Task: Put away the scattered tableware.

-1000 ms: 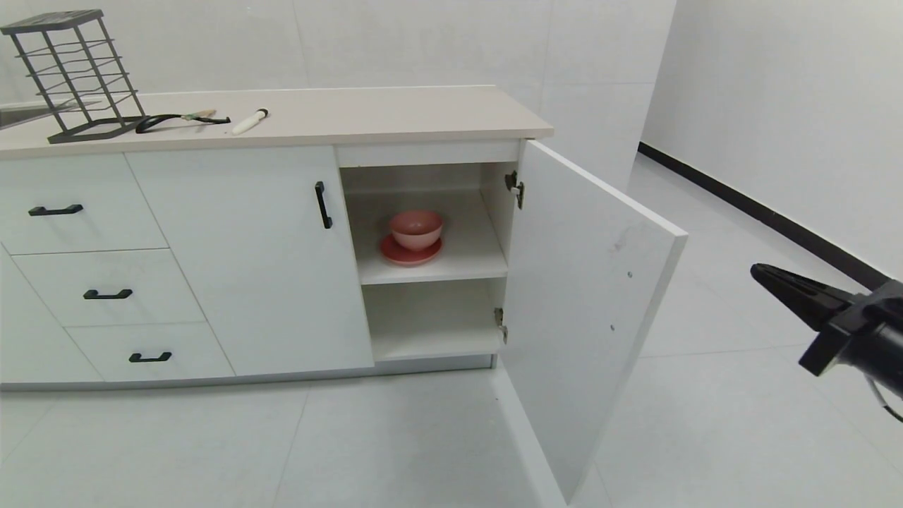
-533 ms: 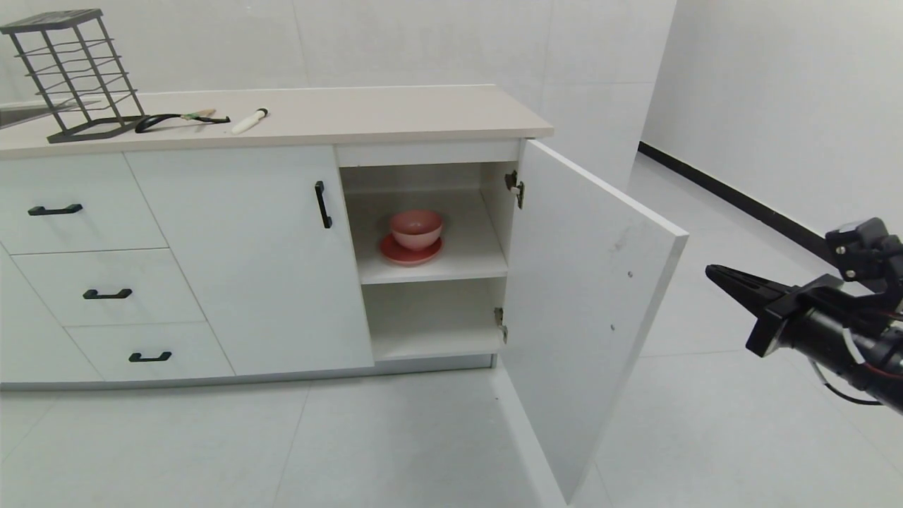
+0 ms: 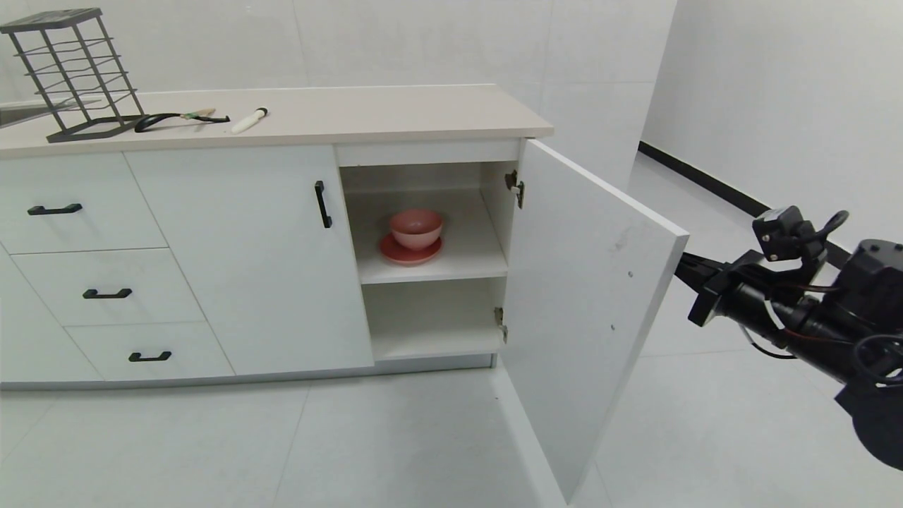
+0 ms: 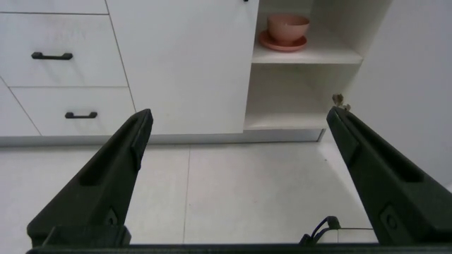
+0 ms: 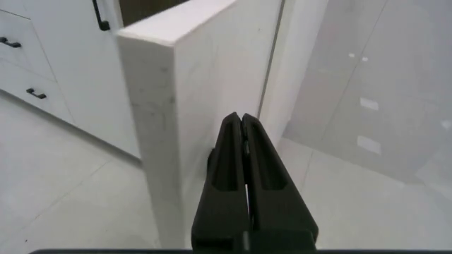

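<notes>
A pink bowl (image 3: 416,227) sits on a red plate (image 3: 410,252) on the upper shelf of the white cabinet, whose right door (image 3: 585,296) stands wide open. Both also appear in the left wrist view, the bowl (image 4: 288,26) on the plate (image 4: 282,44). My right gripper (image 3: 688,267) is shut and empty, its tip right at the outer face of the door near its free edge; the right wrist view has the gripper (image 5: 241,120) against the door (image 5: 191,92). My left gripper (image 4: 239,116) hangs open and empty above the floor in front of the cabinet.
On the countertop (image 3: 395,113) at the far left stand a black wire rack (image 3: 74,74), a black-handled utensil (image 3: 176,118) and a white-handled one (image 3: 250,120). Three drawers with black handles (image 3: 107,293) are at the left. The lower shelf (image 3: 430,339) is bare. Open floor lies in front.
My right arm has swung left from the right edge of the head view until its shut tip reaches the open door's edge. The door, bowl and plate have stayed put.
</notes>
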Controlling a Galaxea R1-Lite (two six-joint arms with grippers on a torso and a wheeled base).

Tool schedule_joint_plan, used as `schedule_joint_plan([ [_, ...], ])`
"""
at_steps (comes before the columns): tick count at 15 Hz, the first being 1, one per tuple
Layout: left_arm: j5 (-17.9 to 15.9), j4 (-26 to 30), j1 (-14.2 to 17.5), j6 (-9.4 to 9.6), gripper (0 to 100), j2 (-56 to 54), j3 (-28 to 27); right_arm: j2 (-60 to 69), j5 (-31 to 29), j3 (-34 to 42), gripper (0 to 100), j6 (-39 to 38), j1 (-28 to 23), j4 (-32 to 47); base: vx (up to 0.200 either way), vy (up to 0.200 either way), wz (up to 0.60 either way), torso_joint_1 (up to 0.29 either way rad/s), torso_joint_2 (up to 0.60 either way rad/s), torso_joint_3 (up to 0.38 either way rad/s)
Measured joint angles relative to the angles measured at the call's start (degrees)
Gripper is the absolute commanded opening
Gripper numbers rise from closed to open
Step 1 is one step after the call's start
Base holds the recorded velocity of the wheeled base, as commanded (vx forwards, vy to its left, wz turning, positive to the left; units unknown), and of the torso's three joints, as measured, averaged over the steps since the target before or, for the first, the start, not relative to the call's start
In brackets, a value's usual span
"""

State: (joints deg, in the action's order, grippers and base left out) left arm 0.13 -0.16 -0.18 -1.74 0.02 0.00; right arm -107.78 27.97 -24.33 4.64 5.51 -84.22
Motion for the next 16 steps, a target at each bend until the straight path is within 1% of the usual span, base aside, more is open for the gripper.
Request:
schedule_joint_plan([
  [4, 0.02, 0.0, 0.0, 0.09, 100, 0.0, 0.0, -6.03, 0.94, -4.06, 0, -0.16, 0.02, -3.45, 0.0, 0.0, 0.0, 0.0, 0.0, 0.0],
  [9, 0.02, 0.0, -0.02, 0.0, 100, 0.0, 0.0, -8.01, 1.87, -4.0, 0, -0.11, 2.43, -4.68, 0.0, 0.0, 0.0, 0.0, 0.0, 0.0],
  [16, 0.02, 0.0, 0.0, 0.09, 100, 0.0, 0.0, -7.85, 1.21, -4.28, 0, -0.24, 13.51, -4.29, 0.0, 0.0, 0.0, 0.0, 0.0, 0.0],
])
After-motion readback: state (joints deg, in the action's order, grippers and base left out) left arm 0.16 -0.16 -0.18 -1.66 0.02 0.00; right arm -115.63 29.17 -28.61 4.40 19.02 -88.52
